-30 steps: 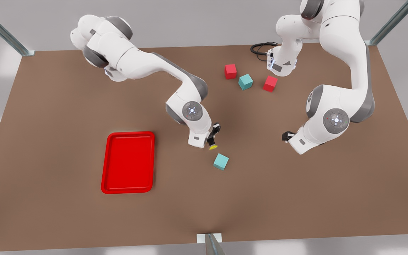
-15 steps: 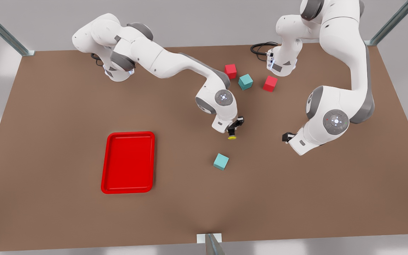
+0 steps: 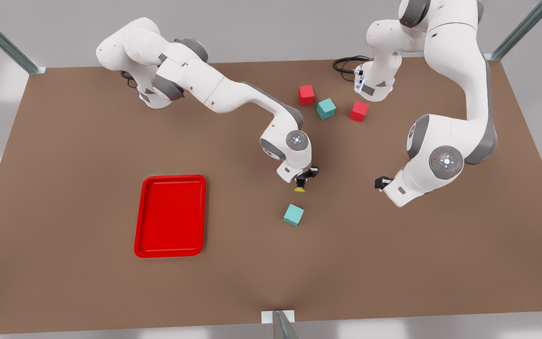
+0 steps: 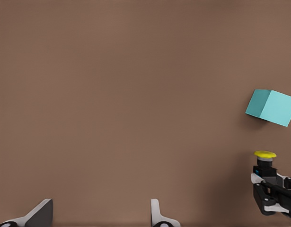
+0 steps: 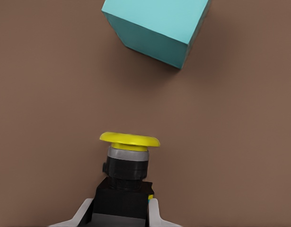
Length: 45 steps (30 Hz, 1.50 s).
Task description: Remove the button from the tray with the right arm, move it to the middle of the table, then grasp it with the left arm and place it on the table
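Two arms share the brown surface point(image 3: 87, 188). The right tool point(image 3: 305, 179), just right of centre in the front view, pinches the button point(image 3: 300, 189) by its black body, yellow cap pointing toward the lower edge of the frame; the right wrist view shows the button point(image 5: 128, 161) clamped between the pale fingertips point(image 5: 152, 213) with a teal cube point(image 5: 157, 28) just beyond the cap. The button is well clear of the red tray point(image 3: 170, 215), which lies in the lower left of the front view. The left tool point(image 3: 381, 181) waits at centre right, and in the left wrist view its fingertips point(image 4: 157, 215) stand spread, the button point(image 4: 266, 163) and cube point(image 4: 270, 108) at the right edge of that frame. Judging from here, the handover is the risky part: the button is tiny and the right tool already covers much of its body, so the left fingers may find little free surface and could clash with the right ones or knock the button loose. The nearest teal cube point(image 3: 293, 214) could also be bumped. Two red cubes point(image 3: 306, 94) and another teal one sit at upper centre. No brand, label or writing is readable.
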Motion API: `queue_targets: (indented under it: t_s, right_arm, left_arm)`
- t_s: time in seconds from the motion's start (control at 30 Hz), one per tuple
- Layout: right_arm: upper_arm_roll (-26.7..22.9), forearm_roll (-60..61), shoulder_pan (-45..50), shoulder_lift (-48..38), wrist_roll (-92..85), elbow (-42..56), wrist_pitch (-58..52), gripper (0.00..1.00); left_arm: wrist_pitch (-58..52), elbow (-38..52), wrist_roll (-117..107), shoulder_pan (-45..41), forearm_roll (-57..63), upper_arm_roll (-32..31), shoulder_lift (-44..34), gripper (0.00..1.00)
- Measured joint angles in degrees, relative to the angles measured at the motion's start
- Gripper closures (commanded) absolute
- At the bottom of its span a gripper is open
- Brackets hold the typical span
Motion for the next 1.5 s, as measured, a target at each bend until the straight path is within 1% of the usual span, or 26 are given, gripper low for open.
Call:
queue_targets:
  t_s: [0.03,0.23,0.27,0.3,0.33,0.4,0.47,0.53,0.6,0.63,0.7,0.73,0.77,0.8,0.83,0.87,0.97,1.07,1.27,1.5]
  right_arm:
    - [0.0,0.0,0.0,0.0,0.5,0.0,0.1,0.00]
    - [0.0,-1.8,0.8,0.2,2.4,0.0,0.6,0.00]
    - [0.0,-1.9,0.5,-1.0,2.6,0.0,0.4,0.00]
    - [0.4,-1.9,-0.7,-3.6,2.7,-0.1,-0.7,0.00]
    - [2.1,-1.8,-4.0,-8.1,2.5,-1.1,-2.7,0.00]
    - [8.9,-1.6,-17.0,-17.0,1.2,-2.6,-8.8,0.00]
    - [14.1,-1.4,-33.6,-23.4,-1.8,-3.4,-16.5,0.00]
    - [15.8,-1.4,-47.7,-29.2,-6.0,-7.0,-22.8,0.00]
    - [16.3,-1.5,-58.7,-36.0,-10.7,-13.2,-27.1,0.00]
    - [16.3,-1.5,-63.4,-38.6,-13.0,-16.6,-28.5,0.00]
    - [16.4,-1.5,-68.7,-41.4,-17.3,-19.7,-31.2,0.00]
    - [14.9,-1.4,-68.6,-42.8,-19.3,-20.6,-32.5,0.00]
    - [8.5,-0.3,-63.4,-44.8,-21.3,-21.1,-33.9,0.00]
    - [-0.6,1.9,-56.1,-47.3,-23.5,-21.4,-35.2,0.00]
    - [-5.8,3.9,-52.3,-48.9,-25.5,-21.5,-36.5,0.00]
    - [-7.5,5.4,-51.0,-49.7,-27.5,-21.2,-37.5,0.00]
    - [-8.8,8.0,-48.7,-49.3,-32.7,-20.5,-39.7,0.00]
    - [-8.3,8.8,-48.2,-48.6,-37.2,-18.3,-40.7,0.00]
    - [-7.5,8.1,-47.1,-46.9,-44.2,-18.7,-39.9,0.00]
    - [-6.1,5.3,-46.9,-47.5,-49.8,-20.5,-39.6,0.00]
  left_arm:
    - [0.0,0.0,0.0,0.0,0.0,0.0,0.0,0.00]
    - [0.0,0.1,-0.1,-0.2,-0.1,0.0,0.0,0.00]
    - [0.0,0.4,-0.2,-0.4,-0.2,-0.3,-0.1,0.00]
    - [0.0,0.5,-0.5,-0.6,-0.5,-1.9,-0.4,0.00]
    - [-0.1,1.0,-1.0,-0.8,-0.6,-4.7,-0.5,0.00]
    - [-0.3,1.7,-2.7,-1.6,-0.7,-9.8,-0.6,0.00]
    - [-0.4,1.9,-4.6,-2.8,-0.7,-11.8,-0.6,0.00]
    - [-0.4,1.9,-6.8,-4.8,-0.6,-12.2,-0.2,0.00]
    - [-0.3,1.8,-9.5,-8.0,0.5,-12.3,0.7,0.00]
    - [-0.2,1.5,-11.0,-9.4,1.0,-12.3,1.3,0.00]
    - [-0.1,1.7,-14.5,-12.5,3.6,-12.4,4.0,0.00]
    - [0.5,1.5,-16.2,-13.1,4.7,-12.3,5.1,0.00]
    - [1.1,1.5,-17.8,-13.4,5.9,-12.3,6.4,0.00]
    - [1.8,1.5,-19.4,-13.7,7.1,-12.3,7.5,0.00]
    - [2.6,1.4,-20.9,-13.8,8.2,-12.2,8.7,0.00]
    - [3.5,1.4,-22.3,-13.8,9.0,-12.2,9.7,0.00]
    - [6.1,1.2,-26.2,-13.9,10.8,-12.2,12.2,0.00]
    - [9.4,0.5,-29.5,-15.1,12.3,-12.2,14.4,0.00]
    - [16.8,-4.3,-34.4,-14.4,12.6,-14.1,14.3,0.00]
    - [20.8,-7.9,-37.3,-14.5,13.2,-14.7,14.6,0.00]
